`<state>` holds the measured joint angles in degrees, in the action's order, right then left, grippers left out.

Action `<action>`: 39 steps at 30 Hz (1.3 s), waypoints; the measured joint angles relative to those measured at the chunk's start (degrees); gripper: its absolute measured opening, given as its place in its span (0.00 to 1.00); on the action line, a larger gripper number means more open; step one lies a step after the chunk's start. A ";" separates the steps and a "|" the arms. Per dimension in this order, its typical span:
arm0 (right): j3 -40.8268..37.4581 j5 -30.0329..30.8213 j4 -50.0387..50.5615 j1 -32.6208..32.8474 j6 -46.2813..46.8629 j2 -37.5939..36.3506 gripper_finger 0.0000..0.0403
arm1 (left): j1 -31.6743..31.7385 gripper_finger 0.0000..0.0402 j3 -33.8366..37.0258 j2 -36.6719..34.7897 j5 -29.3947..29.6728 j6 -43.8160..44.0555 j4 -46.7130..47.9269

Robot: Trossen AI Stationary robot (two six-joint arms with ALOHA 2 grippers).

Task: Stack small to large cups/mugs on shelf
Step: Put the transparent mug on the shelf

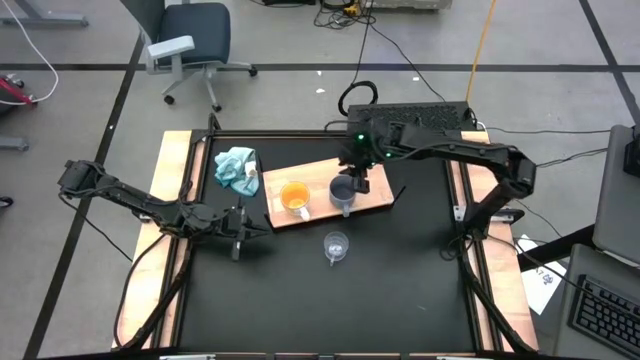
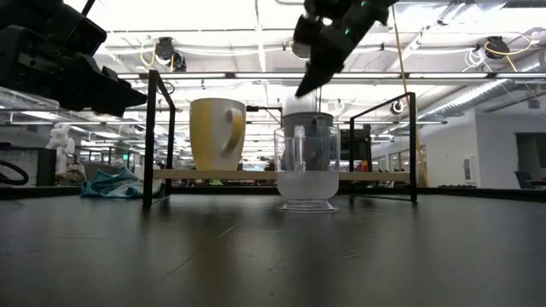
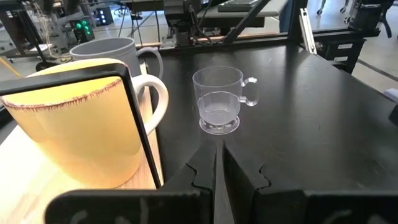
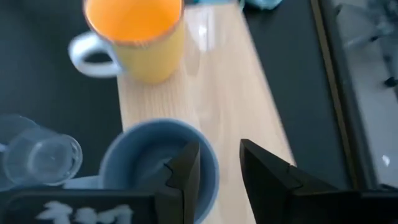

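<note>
The light-wood shelf board (image 1: 375, 198) lies at the table's far middle, in a black frame. On it stand the orange mug (image 1: 294, 198), with a pale handle, and the grey-blue mug (image 1: 342, 193). The clear glass cup (image 1: 335, 245) stands on the black table nearer the front; it also shows in the left wrist view (image 3: 217, 99). My right gripper (image 4: 221, 158) is open, just over the grey-blue mug's far rim (image 4: 208, 152), one finger over the inside and one outside. My left gripper (image 3: 216, 152) is shut and empty, low at the table's left, pointing toward the glass cup.
A light-blue cloth (image 1: 236, 168) lies crumpled at the far left, beside the board. Thin black posts of the shelf frame (image 2: 150, 136) stand at the board's corners. Pale wooden side rails (image 1: 165, 190) run along the table's left and right edges.
</note>
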<state>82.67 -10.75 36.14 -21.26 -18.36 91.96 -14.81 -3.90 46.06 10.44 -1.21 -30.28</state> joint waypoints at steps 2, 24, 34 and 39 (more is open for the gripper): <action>0.00 -0.01 0.08 0.00 0.96 -2.26 0.26 | 0.00 0.08 0.00 0.00 0.00 0.02 0.01; -10.94 0.02 7.07 5.81 5.10 -19.49 0.00 | 0.00 0.08 0.00 0.00 0.02 3.29 0.04; -25.22 0.07 -3.89 12.80 9.64 -33.01 0.00 | -0.02 0.08 0.00 0.00 0.07 3.69 0.04; -30.62 0.07 -6.97 14.88 13.32 -39.03 0.00 | 0.00 0.08 0.00 -0.02 0.09 3.99 -0.16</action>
<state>52.05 -10.68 29.17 -6.37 -5.04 52.93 -14.81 -3.90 46.04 10.52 2.78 -30.44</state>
